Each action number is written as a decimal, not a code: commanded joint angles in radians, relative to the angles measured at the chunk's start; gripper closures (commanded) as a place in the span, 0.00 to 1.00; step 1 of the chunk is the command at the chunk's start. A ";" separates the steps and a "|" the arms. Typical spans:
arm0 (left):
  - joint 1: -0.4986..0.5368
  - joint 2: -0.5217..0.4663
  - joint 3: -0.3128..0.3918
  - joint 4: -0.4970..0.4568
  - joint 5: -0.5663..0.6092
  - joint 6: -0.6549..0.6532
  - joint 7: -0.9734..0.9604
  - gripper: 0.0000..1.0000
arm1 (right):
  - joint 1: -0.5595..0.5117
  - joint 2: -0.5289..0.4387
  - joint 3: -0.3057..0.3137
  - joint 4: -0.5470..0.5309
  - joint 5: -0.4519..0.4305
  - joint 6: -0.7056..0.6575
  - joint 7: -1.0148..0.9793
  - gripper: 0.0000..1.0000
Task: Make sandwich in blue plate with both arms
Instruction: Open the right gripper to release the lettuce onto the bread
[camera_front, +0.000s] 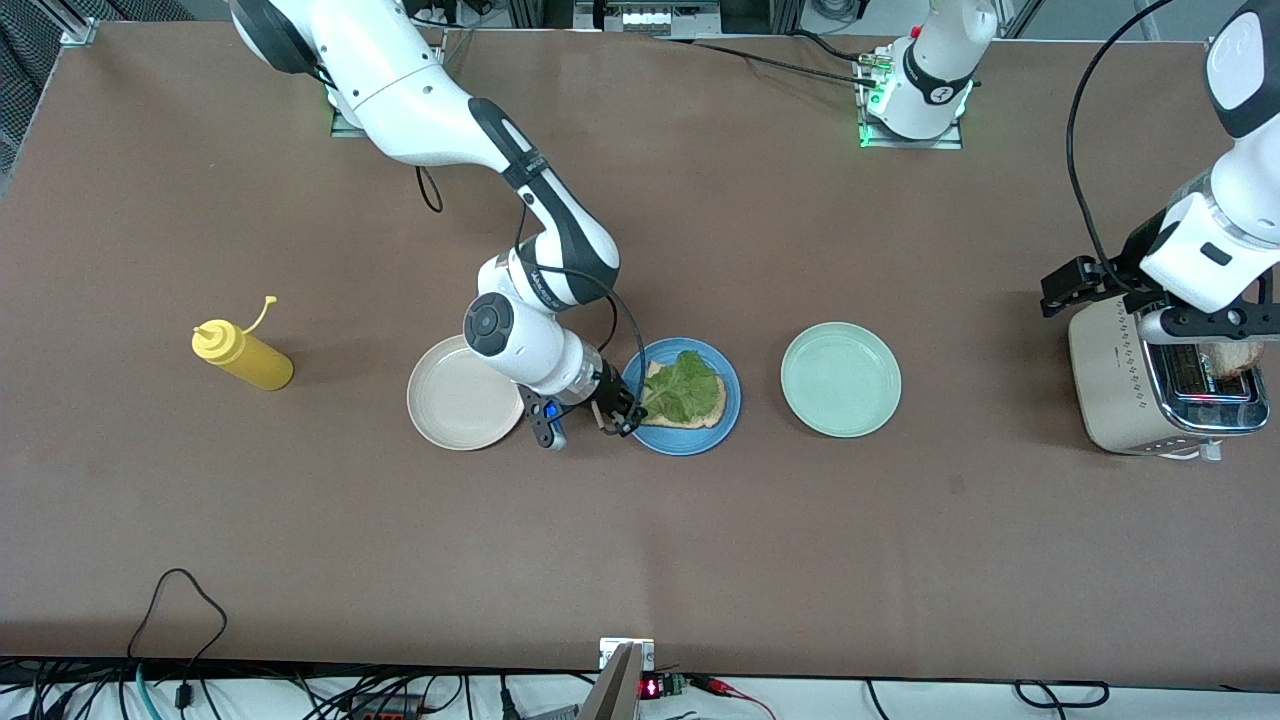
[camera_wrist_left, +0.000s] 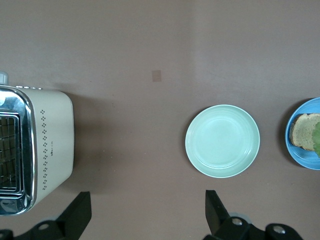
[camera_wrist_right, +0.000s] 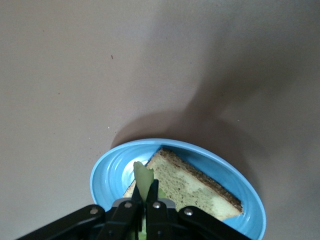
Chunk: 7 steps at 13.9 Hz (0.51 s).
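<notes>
The blue plate (camera_front: 690, 446) lies mid-table with one tan bread slice (camera_front: 706, 419) on it and a ruffled green lettuce leaf (camera_front: 688, 386) over the slice. My right gripper (camera_front: 622, 418) is low at the plate's rim toward the right arm's end, shut on the edge of the lettuce leaf (camera_wrist_right: 142, 177). The right wrist view shows the slice (camera_wrist_right: 192, 189) and plate (camera_wrist_right: 107, 175) just past its fingertips (camera_wrist_right: 165, 192). My left gripper (camera_wrist_left: 145, 210) is open and empty, up in the air by the toaster (camera_front: 1150, 395). A brownish slice (camera_front: 1236, 358) shows at the toaster's top.
A pale green plate (camera_front: 840, 379) lies between the blue plate and the toaster. A beige-white plate (camera_front: 455, 395) lies beside the right gripper. A yellow squeeze bottle (camera_front: 240, 357) lies toward the right arm's end. The left wrist view shows the toaster (camera_wrist_left: 47, 145) and green plate (camera_wrist_left: 222, 141).
</notes>
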 joint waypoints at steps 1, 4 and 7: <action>0.001 -0.028 -0.007 -0.022 -0.015 0.008 -0.012 0.00 | 0.010 0.020 -0.005 0.033 0.020 0.012 0.009 0.71; 0.001 -0.068 -0.004 -0.022 -0.020 0.001 -0.059 0.00 | 0.014 0.020 -0.007 0.033 0.013 0.011 -0.003 0.25; 0.001 -0.111 -0.004 -0.022 -0.020 -0.028 -0.059 0.00 | 0.008 0.012 -0.008 0.033 0.012 0.000 -0.005 0.00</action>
